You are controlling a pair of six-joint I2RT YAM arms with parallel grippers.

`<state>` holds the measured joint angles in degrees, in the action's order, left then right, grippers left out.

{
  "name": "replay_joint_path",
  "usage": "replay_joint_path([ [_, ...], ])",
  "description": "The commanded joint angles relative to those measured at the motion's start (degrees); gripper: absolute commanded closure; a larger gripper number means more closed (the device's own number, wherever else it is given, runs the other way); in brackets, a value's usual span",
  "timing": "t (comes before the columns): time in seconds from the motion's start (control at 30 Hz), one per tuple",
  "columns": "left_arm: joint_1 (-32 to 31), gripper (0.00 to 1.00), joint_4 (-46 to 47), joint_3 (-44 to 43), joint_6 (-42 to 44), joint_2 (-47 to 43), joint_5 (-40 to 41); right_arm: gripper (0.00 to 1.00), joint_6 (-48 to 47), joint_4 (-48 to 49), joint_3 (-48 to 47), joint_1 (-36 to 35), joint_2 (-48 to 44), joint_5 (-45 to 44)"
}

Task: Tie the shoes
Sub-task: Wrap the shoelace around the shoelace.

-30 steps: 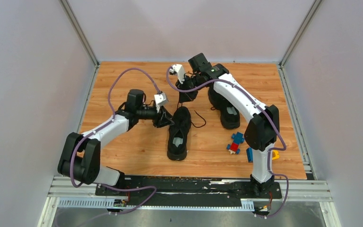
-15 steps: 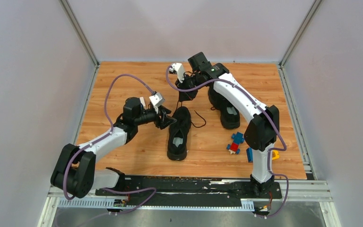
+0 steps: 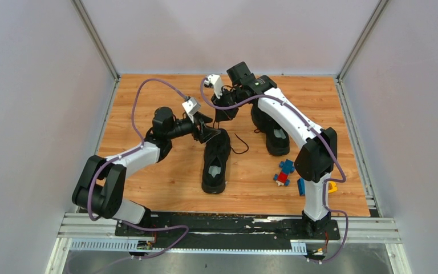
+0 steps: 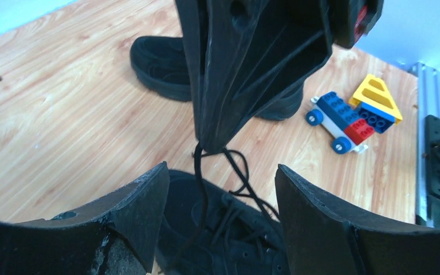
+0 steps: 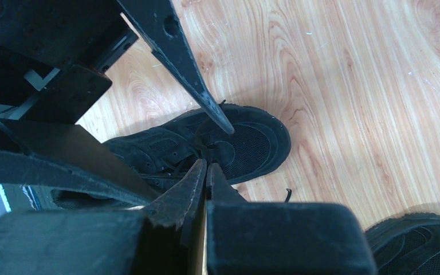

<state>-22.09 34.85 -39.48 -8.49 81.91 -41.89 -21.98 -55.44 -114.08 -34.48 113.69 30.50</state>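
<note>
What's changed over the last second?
The left gripper moved farther out toward the right gripper and its jaws opened wider, now flanking the lace. The right gripper stayed shut on that lace; shoes and blocks did not move.

Over the toe of the near shoe (image 3: pixel 219 151) little free room was left. It was taken up by the right gripper (image 4: pixel 211 143), pinched on a taut lace (image 4: pixel 197 172), and by the left gripper (image 4: pixel 220 175), whose spread jaws were set either side of that lace. The strip between the near shoe and the far shoe (image 3: pixel 272 136) was crossed by a loose lace end (image 3: pixel 240 144). The near right was obstructed by toy blocks (image 3: pixel 285 172). Bare table (image 3: pixel 122 103) was seen to the left.
</note>
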Motion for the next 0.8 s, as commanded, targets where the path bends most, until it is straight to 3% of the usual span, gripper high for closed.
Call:
replay_joint_path([
  [0.0, -0.9, 0.25, 3.0, -4.7, -3.8, 2.9, -7.4, 1.00, 1.0, 1.4, -3.1, 0.0, -0.3, -0.5],
  [0.5, -3.9, 0.52, -7.0, -2.6, 5.1, 2.7, -1.8, 1.00, 1.2, 1.6, -2.6, 0.0, -0.2, -0.6],
  [0.77, -3.9, 0.49, -5.5, 0.5, 9.1, 2.3, -0.3, 1.00, 1.0, 1.5, -2.4, 0.0, -0.5, 0.3],
])
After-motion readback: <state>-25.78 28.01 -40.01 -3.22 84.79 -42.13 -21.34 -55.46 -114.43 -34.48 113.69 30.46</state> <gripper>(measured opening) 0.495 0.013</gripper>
